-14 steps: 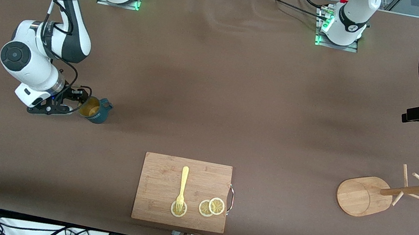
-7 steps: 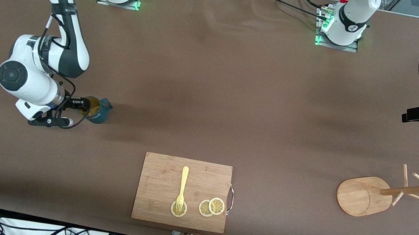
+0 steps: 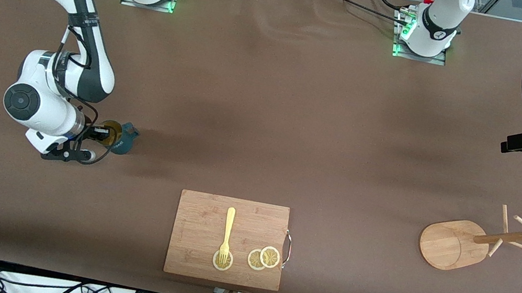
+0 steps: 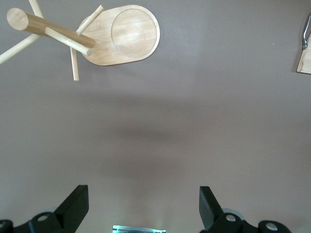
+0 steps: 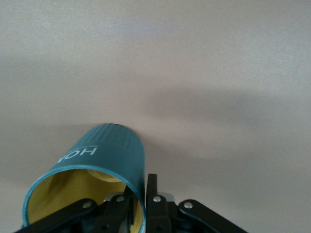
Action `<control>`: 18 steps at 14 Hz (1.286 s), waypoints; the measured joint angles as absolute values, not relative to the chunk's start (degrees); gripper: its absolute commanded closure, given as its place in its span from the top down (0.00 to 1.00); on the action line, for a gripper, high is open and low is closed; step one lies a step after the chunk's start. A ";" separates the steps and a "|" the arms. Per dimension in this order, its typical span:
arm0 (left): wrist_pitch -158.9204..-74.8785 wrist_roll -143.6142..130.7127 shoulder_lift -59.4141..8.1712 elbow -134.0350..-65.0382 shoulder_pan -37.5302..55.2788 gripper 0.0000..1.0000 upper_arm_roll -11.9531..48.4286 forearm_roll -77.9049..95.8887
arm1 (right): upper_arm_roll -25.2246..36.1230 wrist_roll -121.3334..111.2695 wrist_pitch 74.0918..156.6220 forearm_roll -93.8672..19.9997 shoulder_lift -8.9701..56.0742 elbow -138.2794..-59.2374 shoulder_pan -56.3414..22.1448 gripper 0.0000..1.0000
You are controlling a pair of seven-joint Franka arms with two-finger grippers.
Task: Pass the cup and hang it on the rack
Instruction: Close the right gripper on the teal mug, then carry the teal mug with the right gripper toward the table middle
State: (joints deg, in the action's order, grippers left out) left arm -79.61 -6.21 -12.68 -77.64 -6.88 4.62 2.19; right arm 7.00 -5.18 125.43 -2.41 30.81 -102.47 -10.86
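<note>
The right wrist view shows what the front view hides: the right gripper (image 5: 138, 204) is clamped on the rim of the teal cup (image 5: 92, 177), one finger inside, one outside. The cup is at the right arm's end of the bench (image 3: 266, 115), well apart from the mug rack (image 3: 483, 242). The left gripper (image 4: 143, 208), fingers wide apart and empty, waits near the rack.

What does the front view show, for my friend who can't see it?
The right hand pinches the rim of a teal cup on a brown table. Nearer the camera lies a board; a wooden rack stands toward the left arm's end.
</note>
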 measured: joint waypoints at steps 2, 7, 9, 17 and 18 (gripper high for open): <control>-79.61 -6.21 -12.70 -77.65 -6.90 1.00 4.64 2.18 | 6.94 -5.20 124.02 -5.25 30.69 -101.82 -10.99 0.00; -79.61 -6.21 -12.85 -77.65 -6.91 1.00 4.64 2.18 | 6.52 3.54 115.33 -7.43 30.62 -96.21 -15.13 0.00; -79.61 -6.21 -13.05 -77.65 -6.97 1.00 4.64 2.18 | 6.28 11.80 111.37 -7.53 30.50 -92.61 -19.48 0.00; -79.61 -6.21 -13.17 -77.65 -7.07 1.00 4.65 2.18 | 3.34 40.39 110.64 -8.72 34.59 -82.39 -39.20 0.00; -79.61 -6.21 -13.17 -77.65 -7.10 1.00 4.64 2.18 | 2.10 43.44 113.12 -8.92 36.30 -80.65 -40.80 0.00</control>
State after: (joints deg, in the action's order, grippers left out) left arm -79.61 -6.21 -13.17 -77.65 -7.10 4.64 2.18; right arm 2.10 43.44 113.12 -8.92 36.30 -80.65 -40.80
